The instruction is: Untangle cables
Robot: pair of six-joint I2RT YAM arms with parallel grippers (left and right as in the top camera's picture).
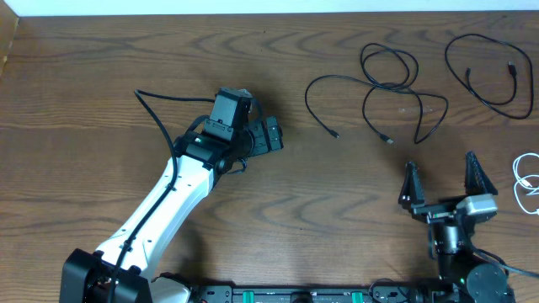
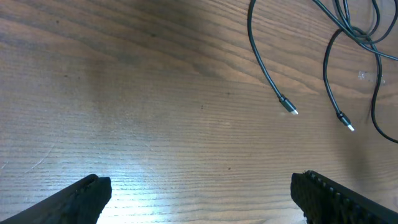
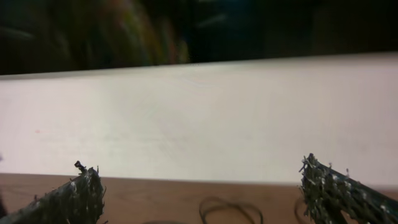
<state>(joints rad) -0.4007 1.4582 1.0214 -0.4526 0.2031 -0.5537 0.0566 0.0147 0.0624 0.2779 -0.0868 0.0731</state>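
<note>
The left gripper (image 1: 274, 135) at mid-frame and the right gripper (image 1: 440, 168) at lower right gape wide and empty, black cables (image 1: 390, 86) loop at upper right, a white cable (image 1: 526, 181) lies at the right edge, and pinching two crossed strands together could tighten the tangle.

The bench (image 1: 84, 67) is dark brown wood with wavy grain running side to side, and in the left wrist view a pale glare lies on it toward 6 o'clock. At 12 o'clock overhead, a pale strip (image 1: 253, 5) borders its far edge. The right wrist view shows a broad white surface (image 3: 199, 118) beyond the bench, with a blurred dark background (image 3: 93, 31) above.
</note>
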